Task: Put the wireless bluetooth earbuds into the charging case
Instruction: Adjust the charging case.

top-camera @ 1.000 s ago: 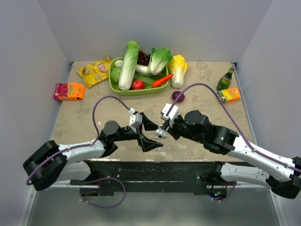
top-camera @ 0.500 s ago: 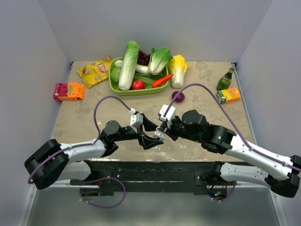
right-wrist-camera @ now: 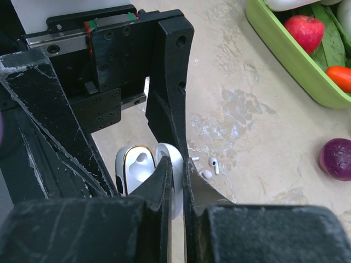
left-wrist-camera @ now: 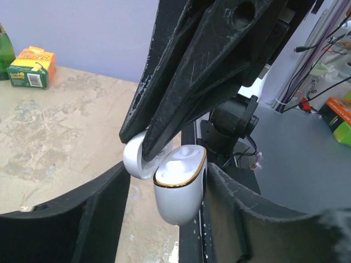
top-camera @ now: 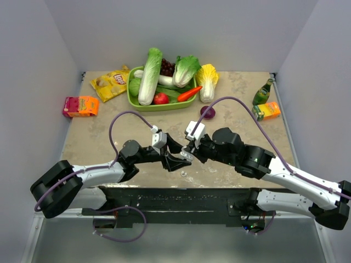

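**A:** So what have we got at the grippers here?

**B:** We see the charging case point(left-wrist-camera: 178, 192) held right between the two hands. It's a glossy white rounded box with a thin gold rim round the mouth, and its lid point(left-wrist-camera: 134, 161) is swung open. The right gripper point(right-wrist-camera: 176, 164) is pinched tight on that lid, one scuffed matte-black finger on each face. The left gripper point(left-wrist-camera: 167, 175) sits about half open, fingers either side of the case body. One finger looks to be touching it, but we can't tell if it's actually clamped.

**A:** Anything inside the case?

**B:** Smooth white humps show in the mouth. We can't tell whether that's a bud or just the moulded lining. Two of the earbuds point(right-wrist-camera: 213, 164) lie on the table point(right-wrist-camera: 263, 131) just past the right fingertips. They're tiny, shiny and white, and one shows a short stem.

**A:** And further out?

**B:** Beyond both grippers there's a lime-green plastic tray point(right-wrist-camera: 278, 50) piled with a long napa cabbage point(top-camera: 149, 76), an apple point(right-wrist-camera: 300, 28), a carrot point(top-camera: 189, 93) and leafy greens. A round purple onion point(right-wrist-camera: 335, 159) lies between the tray and the right gripper. A crinkly yellow crisp bag point(top-camera: 111, 84) sits well out past the left gripper. The tabletop is a beige, mottled, stone-look slab, and plain pale lilac walls point(top-camera: 181, 33) box it in on three sides.
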